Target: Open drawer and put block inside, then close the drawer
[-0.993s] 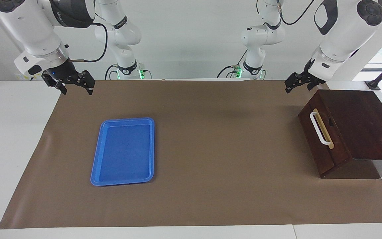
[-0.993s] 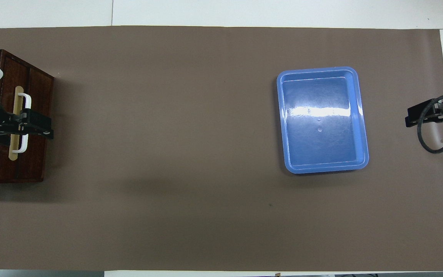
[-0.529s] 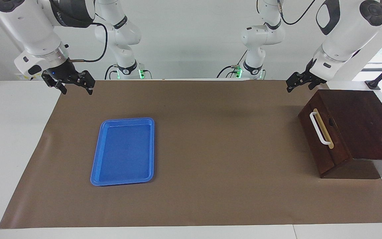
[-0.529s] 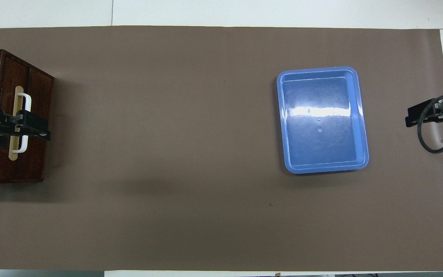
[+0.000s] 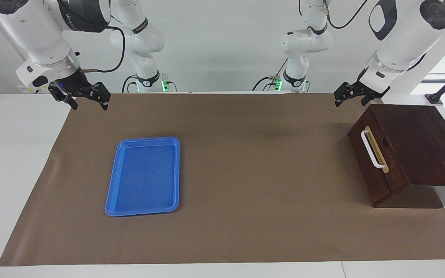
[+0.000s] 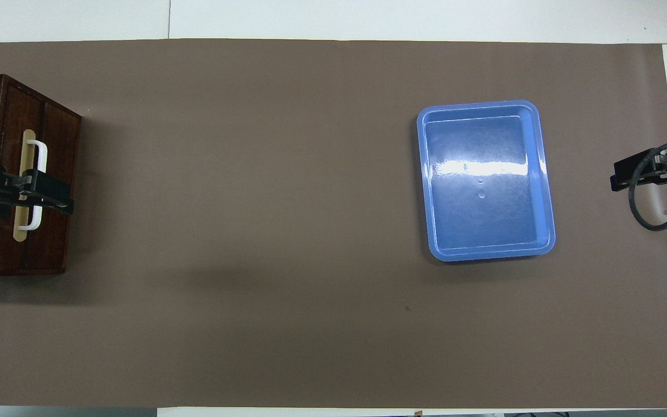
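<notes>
The dark brown wooden box stands at the left arm's end of the table. Its drawer (image 5: 381, 181) is shut, the front flush with the box, and its white bar handle (image 5: 373, 151) sits on a tan strip. The drawer also shows in the overhead view (image 6: 55, 145). My left gripper (image 5: 349, 101) hangs open and empty in the air over the handle (image 6: 37, 152), not touching it. My right gripper (image 5: 88, 105) waits open and empty over the mat's edge at the right arm's end. The yellow block is out of view.
An empty blue plastic tray (image 5: 145, 211) lies on the brown mat (image 5: 265, 173) toward the right arm's end; it also shows in the overhead view (image 6: 487, 253). White table surface borders the mat at both ends.
My left gripper has barely moved. The right arm, the drawer and the tray have not moved.
</notes>
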Motion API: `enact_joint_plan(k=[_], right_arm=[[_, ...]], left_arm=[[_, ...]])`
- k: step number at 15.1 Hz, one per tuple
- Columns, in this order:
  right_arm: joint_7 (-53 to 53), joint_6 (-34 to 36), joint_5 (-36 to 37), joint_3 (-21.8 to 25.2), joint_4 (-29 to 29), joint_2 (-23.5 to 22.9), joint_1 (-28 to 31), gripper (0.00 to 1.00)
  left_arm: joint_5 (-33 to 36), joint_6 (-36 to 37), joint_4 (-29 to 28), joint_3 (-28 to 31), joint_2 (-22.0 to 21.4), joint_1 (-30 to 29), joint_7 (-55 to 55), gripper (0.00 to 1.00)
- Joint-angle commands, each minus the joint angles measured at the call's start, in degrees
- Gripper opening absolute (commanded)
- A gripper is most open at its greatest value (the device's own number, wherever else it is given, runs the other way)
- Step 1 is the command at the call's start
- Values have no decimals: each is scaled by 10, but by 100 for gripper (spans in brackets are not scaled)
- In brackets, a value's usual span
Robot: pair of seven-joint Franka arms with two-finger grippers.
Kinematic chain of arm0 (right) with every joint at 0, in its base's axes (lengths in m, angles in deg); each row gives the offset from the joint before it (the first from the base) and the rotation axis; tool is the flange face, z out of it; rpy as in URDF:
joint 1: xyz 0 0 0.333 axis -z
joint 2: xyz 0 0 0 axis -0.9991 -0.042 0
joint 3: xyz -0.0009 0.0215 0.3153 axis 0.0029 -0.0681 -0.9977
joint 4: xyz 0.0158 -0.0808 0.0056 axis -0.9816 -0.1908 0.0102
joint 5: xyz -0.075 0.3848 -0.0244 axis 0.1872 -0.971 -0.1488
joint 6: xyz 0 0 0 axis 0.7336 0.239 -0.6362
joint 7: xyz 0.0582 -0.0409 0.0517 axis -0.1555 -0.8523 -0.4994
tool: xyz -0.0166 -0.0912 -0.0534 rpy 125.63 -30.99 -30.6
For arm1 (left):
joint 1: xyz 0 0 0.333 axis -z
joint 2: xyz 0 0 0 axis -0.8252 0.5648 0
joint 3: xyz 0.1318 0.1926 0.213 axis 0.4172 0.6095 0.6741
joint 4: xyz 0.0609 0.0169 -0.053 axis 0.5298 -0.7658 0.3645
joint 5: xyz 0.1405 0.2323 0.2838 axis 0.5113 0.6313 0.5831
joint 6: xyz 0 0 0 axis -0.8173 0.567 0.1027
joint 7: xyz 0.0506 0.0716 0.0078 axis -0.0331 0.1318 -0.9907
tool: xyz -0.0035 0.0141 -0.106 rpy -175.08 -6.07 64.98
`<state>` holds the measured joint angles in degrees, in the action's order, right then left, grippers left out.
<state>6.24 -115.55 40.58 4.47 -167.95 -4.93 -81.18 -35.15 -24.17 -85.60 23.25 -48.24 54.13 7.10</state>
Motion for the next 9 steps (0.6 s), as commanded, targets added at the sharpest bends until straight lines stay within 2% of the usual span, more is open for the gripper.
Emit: enact_joint_plan(k=[1,9], right_arm=[[7,6,7,-7,6,0,7,100],[7,5,7,-7,6,0,7,100]], left_arm=[[11,10,9,7,-2,13,6,100],[8,0,7,6,-2,13,4,100]])
